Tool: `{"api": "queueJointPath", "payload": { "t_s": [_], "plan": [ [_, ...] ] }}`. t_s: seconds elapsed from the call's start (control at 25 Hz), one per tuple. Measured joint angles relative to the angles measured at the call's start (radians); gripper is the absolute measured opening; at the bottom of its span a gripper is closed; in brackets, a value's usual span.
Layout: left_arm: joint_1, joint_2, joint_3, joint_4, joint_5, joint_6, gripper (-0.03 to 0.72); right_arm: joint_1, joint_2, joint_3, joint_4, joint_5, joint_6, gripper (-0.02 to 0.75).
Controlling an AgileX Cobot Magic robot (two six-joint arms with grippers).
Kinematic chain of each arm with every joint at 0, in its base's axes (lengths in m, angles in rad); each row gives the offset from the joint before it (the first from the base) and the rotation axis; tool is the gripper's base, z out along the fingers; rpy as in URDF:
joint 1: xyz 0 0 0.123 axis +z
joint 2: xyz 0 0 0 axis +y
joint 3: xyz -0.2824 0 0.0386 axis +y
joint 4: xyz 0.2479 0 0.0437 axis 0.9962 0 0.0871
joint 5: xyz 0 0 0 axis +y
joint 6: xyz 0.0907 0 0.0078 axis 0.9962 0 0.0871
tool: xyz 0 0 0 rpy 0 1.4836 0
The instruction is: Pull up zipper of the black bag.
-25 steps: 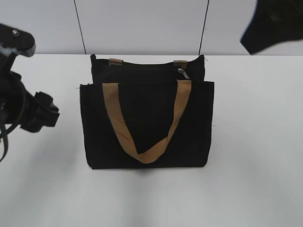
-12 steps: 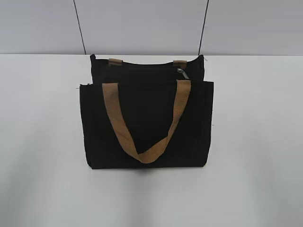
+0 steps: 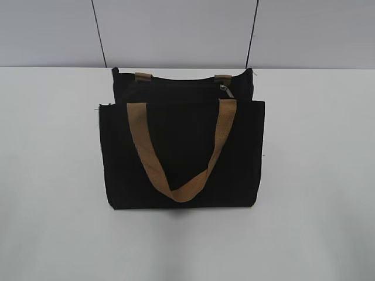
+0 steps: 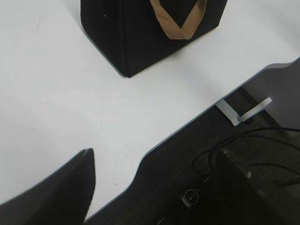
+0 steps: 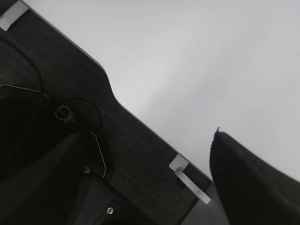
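Observation:
The black bag (image 3: 181,152) stands upright in the middle of the white table, its front pocket panel facing the camera with a tan handle (image 3: 181,190) hanging down over it. The zipper (image 3: 181,84) runs along the top edge, and its small silvery pull tab (image 3: 226,89) sits near the right end. The bag's lower corner also shows at the top of the left wrist view (image 4: 126,33). Neither arm shows in the exterior view. My left gripper (image 4: 154,161) is open and empty over the table's front edge. My right gripper (image 5: 145,140) is open and empty, also over the front edge, with no bag in its view.
The white table (image 3: 316,175) stretches to both sides of the bag. A dark floor area with cables (image 4: 243,154) lies below the table's front edge. Strips of pale tape (image 5: 190,180) lie on the dark surface. A panelled wall (image 3: 176,29) stands behind the table.
One second ago the left arm stood at the left edge and the right arm at the top right of the exterior view. Both have left that view. The bag has not moved.

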Motion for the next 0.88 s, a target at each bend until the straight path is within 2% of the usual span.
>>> {"api": "queueJointPath", "payload": {
  "t_s": [0.16,0.32,0.64,0.76,0.88],
  "plan": [
    [0.000,-0.014,0.004,0.001,-0.012,0.001,0.588,0.000,0.002,0.044,-0.005,-0.077,-0.001,0.615],
    [0.000,-0.010,0.005,0.001,-0.015,0.001,0.587,0.000,0.008,0.049,-0.005,-0.091,-0.001,0.585],
    [0.008,-0.005,0.005,0.002,-0.016,0.002,0.585,-0.003,0.008,0.050,-0.001,-0.093,-0.001,0.577],
    [0.087,-0.005,0.005,0.002,-0.016,0.002,0.585,-0.045,-0.028,0.050,0.000,-0.093,-0.001,0.577],
    [0.229,-0.005,0.005,0.002,-0.016,0.002,0.585,-0.157,-0.096,0.050,0.000,-0.093,-0.001,0.577]
  ]
}}
